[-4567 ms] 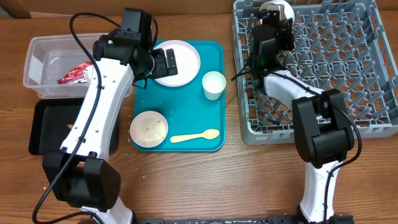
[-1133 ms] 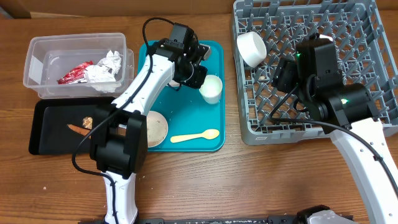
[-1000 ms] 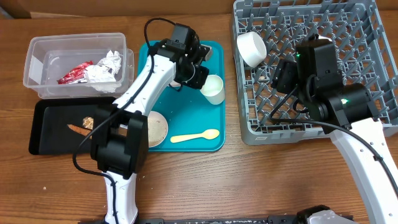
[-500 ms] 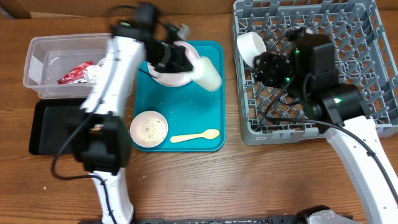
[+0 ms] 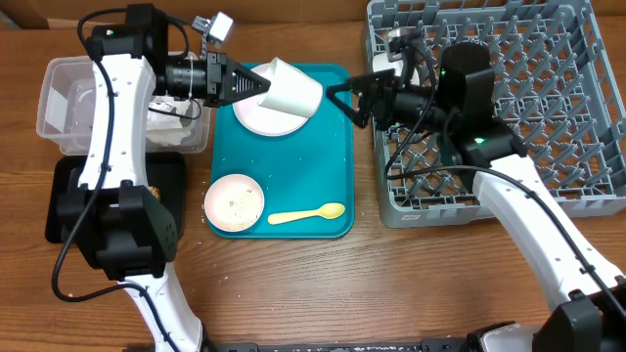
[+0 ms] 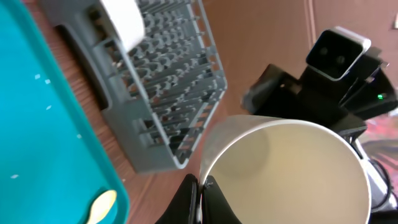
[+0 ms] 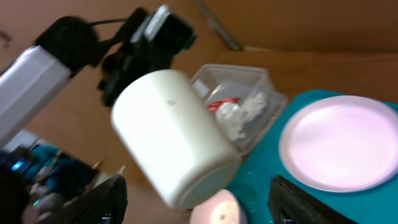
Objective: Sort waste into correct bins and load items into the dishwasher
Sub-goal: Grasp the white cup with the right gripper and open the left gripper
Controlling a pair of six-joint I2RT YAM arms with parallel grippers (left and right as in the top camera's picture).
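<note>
The white cup [image 5: 290,88] is in the air, tipped on its side above the teal serving tray [image 5: 333,166]. It hangs partly over the pale pink plate [image 5: 256,115], which lies on the far part of this tray. The left pincer [image 5: 256,85] is clamped on the rim of the cup. In the left wrist view its two fingers are pressed together with the thin cup wall between them, and the open mouth of the cup faces that camera. The closed bottom of the cup points toward the right pincer [image 5: 342,98], which is very near it. The fingers of the right pincer stand wide apart and hold nothing. In the right wrist view the cup shows between them, and I cannot tell if a fingertip touches it.

On the near part of the teal tray sits the pink bowl [image 5: 220,217] with white rice grains [image 5: 240,200] inside. The pale yellow spoon [image 5: 306,213] lies just beside the bowl, on its right.

To the right of the tray is the grey dish rack [image 5: 548,98], and the small white bowl [image 6: 121,22] is in its far left corner. To the left of the tray is the clear plastic tub [image 5: 59,93], with the crumpled white napkin [image 7: 249,115] and the red foil wrapper [image 7: 219,102] inside. The black tray [image 5: 68,205] lies in front of the tub on the wooden surface [image 5: 293,293].
</note>
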